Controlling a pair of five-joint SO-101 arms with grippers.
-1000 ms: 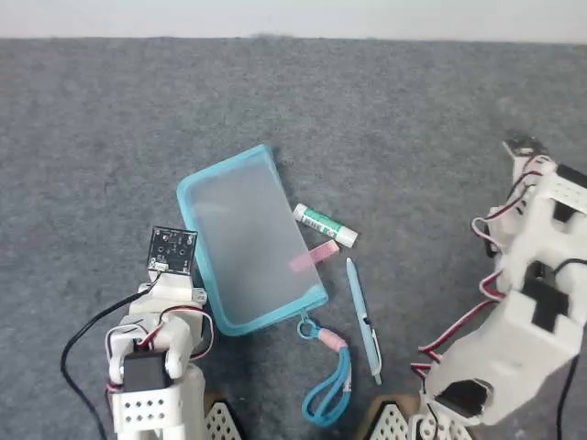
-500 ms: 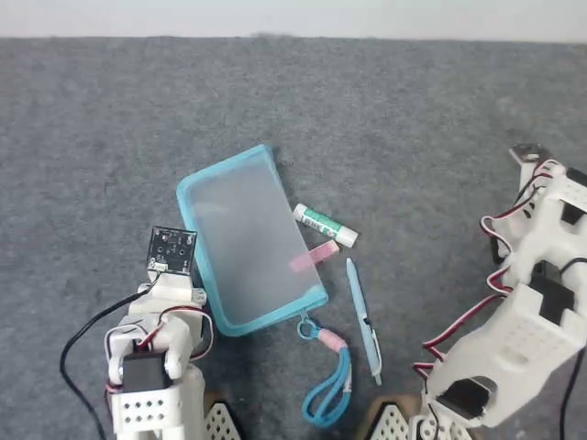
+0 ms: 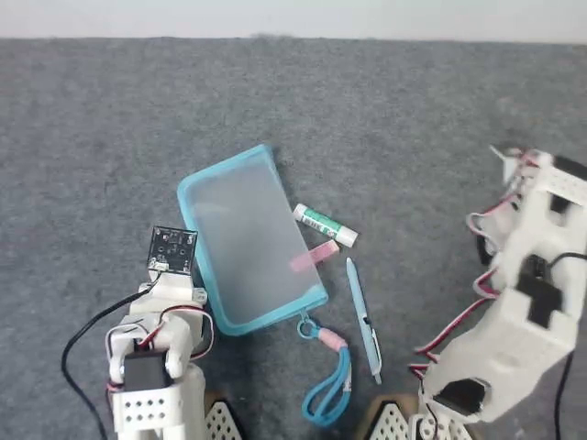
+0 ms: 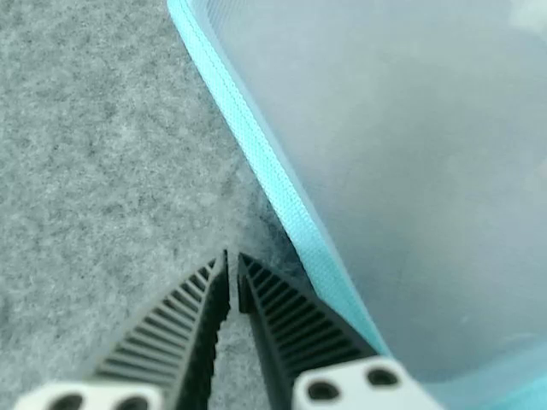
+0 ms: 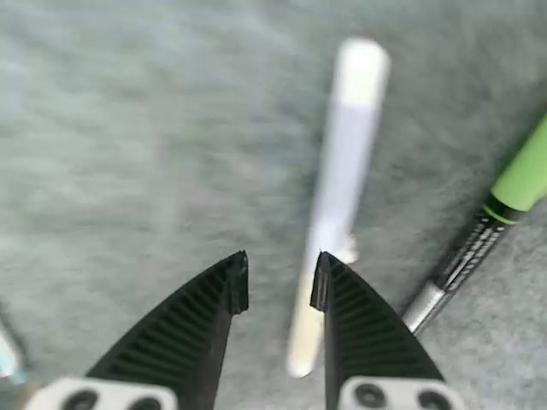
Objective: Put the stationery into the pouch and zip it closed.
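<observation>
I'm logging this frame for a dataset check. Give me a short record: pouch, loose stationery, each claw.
pouch: teal, flat on grey mat, strap at its corner nearest the arms
outside pouch: glue stick and blue pen, both beside it
left claw: shut, empty, beside the pouch's edge
right claw: open, empty, near a white pen; green pen next to that

The right arm (image 3: 525, 275) swings back from the right edge of the table (image 3: 385, 101) toward the middle, after leaning out toward that edge half a second ago. Its top end now sits slightly nearer the front edge than a second ago. Its cables (image 3: 483, 240) shift along with it.
</observation>
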